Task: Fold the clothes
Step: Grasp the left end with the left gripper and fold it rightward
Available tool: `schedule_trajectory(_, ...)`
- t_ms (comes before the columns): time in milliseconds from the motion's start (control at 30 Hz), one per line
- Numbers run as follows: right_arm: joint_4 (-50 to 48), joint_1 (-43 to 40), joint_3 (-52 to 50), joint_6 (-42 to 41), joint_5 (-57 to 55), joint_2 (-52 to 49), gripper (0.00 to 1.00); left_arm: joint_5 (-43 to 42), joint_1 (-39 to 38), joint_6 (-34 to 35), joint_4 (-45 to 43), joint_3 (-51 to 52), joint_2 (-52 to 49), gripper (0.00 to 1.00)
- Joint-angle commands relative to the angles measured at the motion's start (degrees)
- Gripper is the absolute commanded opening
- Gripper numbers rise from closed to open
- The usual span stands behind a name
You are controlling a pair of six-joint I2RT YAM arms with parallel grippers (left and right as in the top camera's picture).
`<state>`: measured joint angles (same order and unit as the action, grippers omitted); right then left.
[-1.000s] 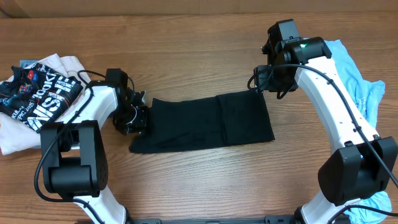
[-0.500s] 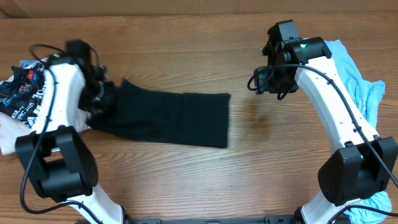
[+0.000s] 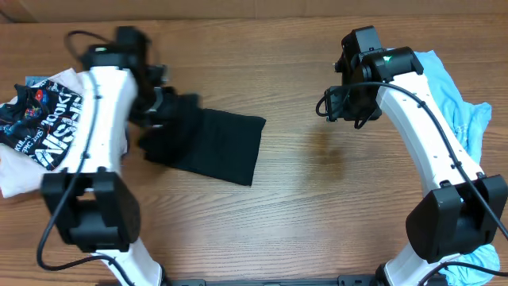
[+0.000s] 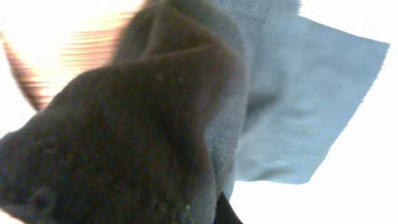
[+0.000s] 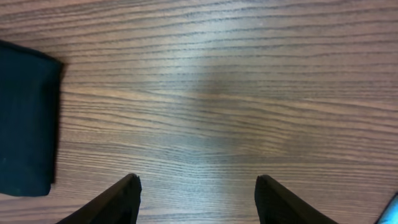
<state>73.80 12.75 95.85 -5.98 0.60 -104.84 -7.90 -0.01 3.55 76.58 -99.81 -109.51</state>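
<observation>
The folded plain black T-shirt (image 3: 214,147) lies left of the table's middle, its left end bunched and lifted. My left gripper (image 3: 163,107) is shut on that bunched end; in the left wrist view the black cloth (image 4: 124,143) covers the left and middle of the frame, with a fingertip showing at the bottom. My right gripper (image 3: 335,105) is open and empty, well to the right of the shirt. In the right wrist view its fingertips (image 5: 130,186) hang over bare wood, with the shirt's edge (image 5: 25,118) at far left.
A black garment with white lettering (image 3: 44,123) lies on white cloth at the far left. Light blue clothes (image 3: 460,111) are heaped at the right edge. The wooden table (image 3: 333,206) is bare wood at middle and front.
My left gripper has dragged the folded black T-shirt leftward across the table, then swung up and right, bunching its left end. The right arm has stayed still, open.
</observation>
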Motion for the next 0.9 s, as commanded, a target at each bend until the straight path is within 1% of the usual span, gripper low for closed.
schedule_trajectory(0, 0.39, -0.24, 0.9, -0.22, -0.52, 0.37, 0.62, -2.64, -8.68, 6.56, -0.26, 0.07, 0.42, 0.05)
schedule_trajectory(67, 0.5, -0.24, 0.9, -0.04, -0.55, 0.37, 0.62, -1.9, -12.22, 7.23, -0.92, 0.94, 0.13, 0.07)
schedule_trajectory(200, 0.52, -0.24, 0.9, -0.04, -0.55, 0.37, 0.62, 1.33, -17.86, 9.14, -2.25, 2.86, -0.5, 0.08)
schedule_trajectory(300, 0.72, -0.24, 0.9, 0.0, -0.52, 0.37, 0.62, 2.16, -20.5, 9.46, -3.32, 4.55, -1.2, 0.1)
schedule_trajectory(467, 1.18, -0.24, 0.9, 0.17, -0.52, 0.37, 0.63, 2.34, -22.53, 9.84, -3.43, 5.2, -3.74, 0.11)
schedule_trajectory(633, 1.4, -0.24, 0.9, 0.17, -0.52, 0.37, 0.62, 2.27, -22.62, 10.23, -4.35, 5.2, -6.21, 0.12)
schedule_trajectory(867, 1.38, -0.24, 0.9, 0.15, -0.52, 0.37, 0.63, 1.86, -23.82, 10.27, -9.09, 5.2, -6.64, 0.12)
